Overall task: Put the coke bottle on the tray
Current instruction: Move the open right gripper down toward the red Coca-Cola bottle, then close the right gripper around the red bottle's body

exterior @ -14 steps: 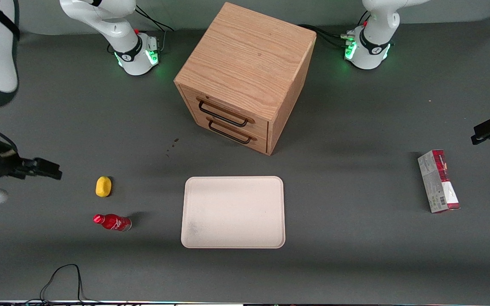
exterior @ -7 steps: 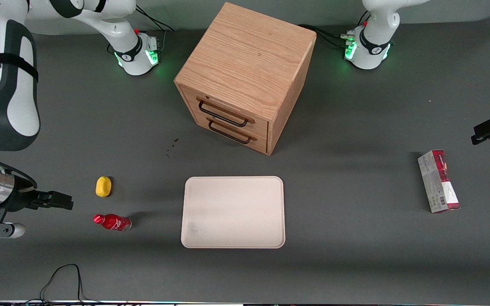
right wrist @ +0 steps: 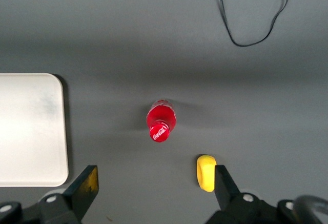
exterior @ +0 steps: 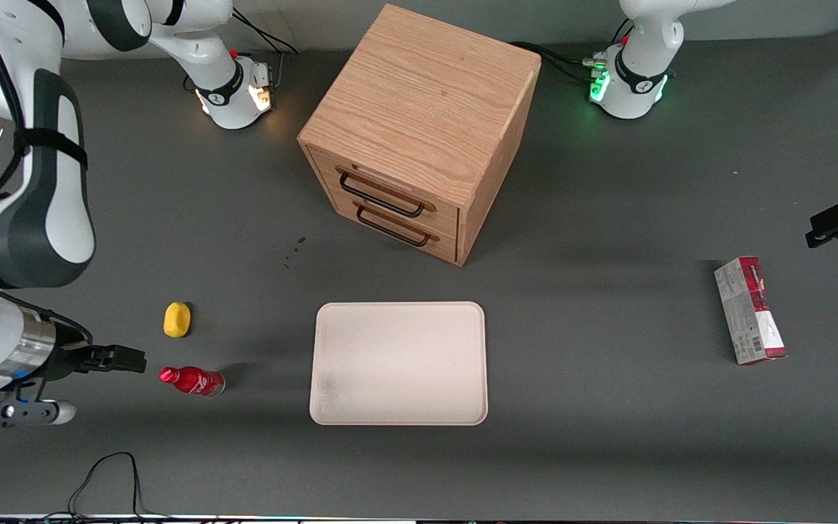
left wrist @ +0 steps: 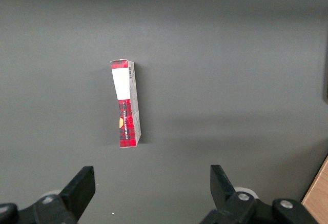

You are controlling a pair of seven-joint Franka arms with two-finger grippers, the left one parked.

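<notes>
The coke bottle (exterior: 192, 380), small and red with a red cap and a silvery base, is on the table. It stands upright. The right wrist view shows it (right wrist: 161, 117) with its cap top facing the camera. The pale beige tray (exterior: 398, 362) lies flat beside it, toward the parked arm's end, and also shows in the right wrist view (right wrist: 31, 126). My right gripper (exterior: 126, 359) hangs above the table beside the bottle, toward the working arm's end. The gripper (right wrist: 155, 185) is open and empty.
A yellow lump (exterior: 177, 319) lies just farther from the front camera than the bottle, close to one finger (right wrist: 223, 182) in the wrist view. A wooden drawer cabinet (exterior: 419, 131) stands farther back. A red-and-grey carton (exterior: 750, 311) lies toward the parked arm's end. A black cable (exterior: 110, 473) runs at the table's front edge.
My right arm has swung in toward the bottle and nearer the front camera, bringing the open gripper close beside it. The bottle, tray and lump have not moved.
</notes>
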